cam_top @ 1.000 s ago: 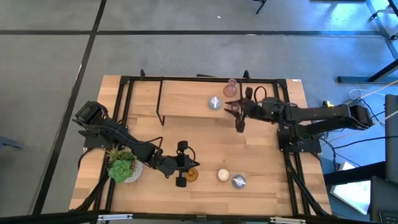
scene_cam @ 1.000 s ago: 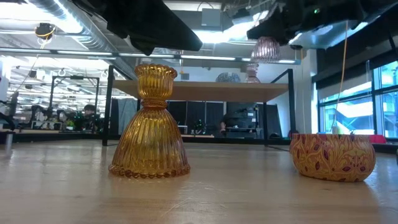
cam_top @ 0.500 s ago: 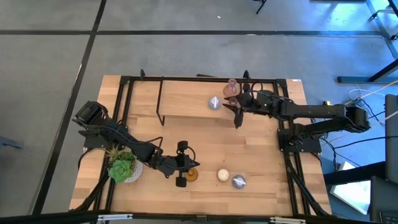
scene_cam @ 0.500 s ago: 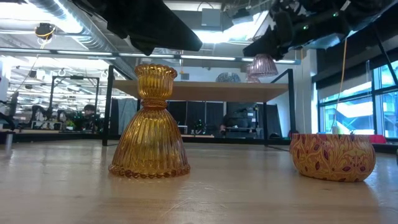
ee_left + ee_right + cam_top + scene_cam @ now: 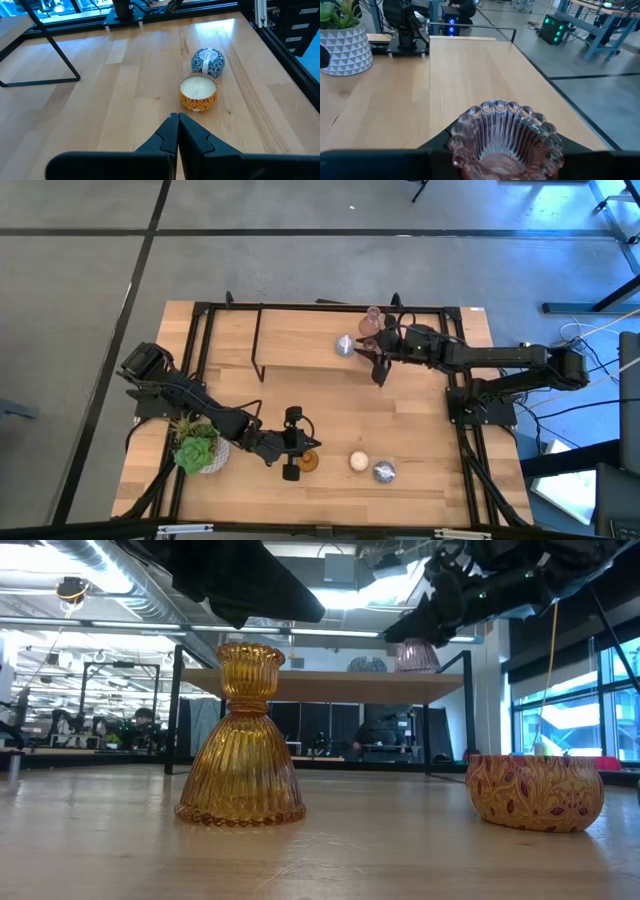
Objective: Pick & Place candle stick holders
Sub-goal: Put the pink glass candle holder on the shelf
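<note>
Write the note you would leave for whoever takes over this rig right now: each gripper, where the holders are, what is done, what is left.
Right gripper: shut on a pink holder, up over the raised shelf at the far side.
Left gripper: shut, empty, beside the amber holder.
Silvery holder and another pink one: on the shelf.
Cream holder and patterned holder: on the table near the front edge.
Done: two holders appear placed on the shelf.
Left: the held pink, amber, cream, patterned.

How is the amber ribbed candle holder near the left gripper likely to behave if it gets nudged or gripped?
The amber candle holder looks like ribbed glass, so it is probably rigid, fairly heavy for its size and breakable. Its wide flared skirt suggests that it would slide rather than tip under a low push. The narrow neck seems the natural grip spot, though smooth glass may slip. The shut left gripper sits beside it.
</note>
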